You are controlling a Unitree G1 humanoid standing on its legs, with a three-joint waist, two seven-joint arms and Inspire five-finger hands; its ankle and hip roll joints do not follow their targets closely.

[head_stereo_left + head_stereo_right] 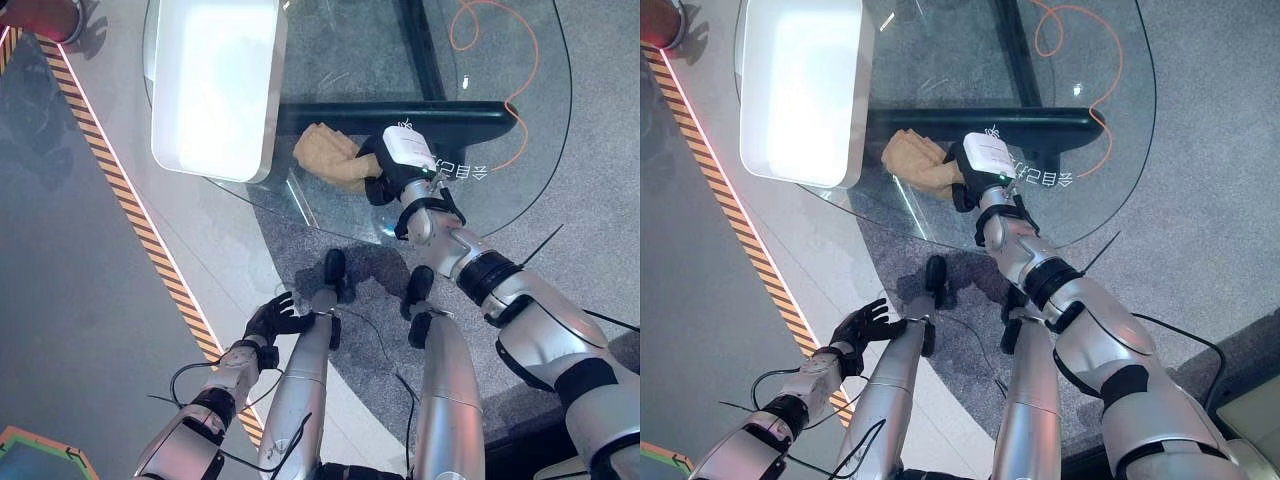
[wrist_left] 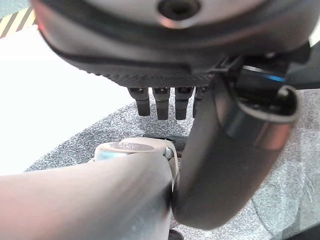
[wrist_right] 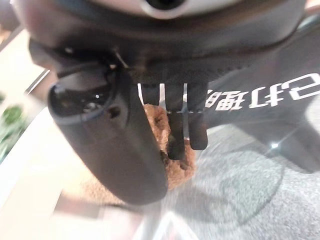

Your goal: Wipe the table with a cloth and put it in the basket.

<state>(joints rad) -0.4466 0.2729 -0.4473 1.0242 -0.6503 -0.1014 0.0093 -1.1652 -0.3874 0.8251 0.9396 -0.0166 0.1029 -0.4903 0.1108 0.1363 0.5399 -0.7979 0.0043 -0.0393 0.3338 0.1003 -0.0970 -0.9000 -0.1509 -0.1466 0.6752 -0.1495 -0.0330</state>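
Right hand [image 1: 395, 165] pinches the crumpled tan cloth [image 1: 325, 153] on the round glass bench [image 1: 520, 150], frame centre; its wrist view shows fuzzy pile. Left hand [image 1: 272, 318], lower left, spread. White rectangular basket [image 1: 215, 85], upper left.

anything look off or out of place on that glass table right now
Nothing stands out. The tan cloth lies bunched on the glass table beside the white basket, with the right hand on it. The basket sits upright. The left hand hangs low, away from the table.
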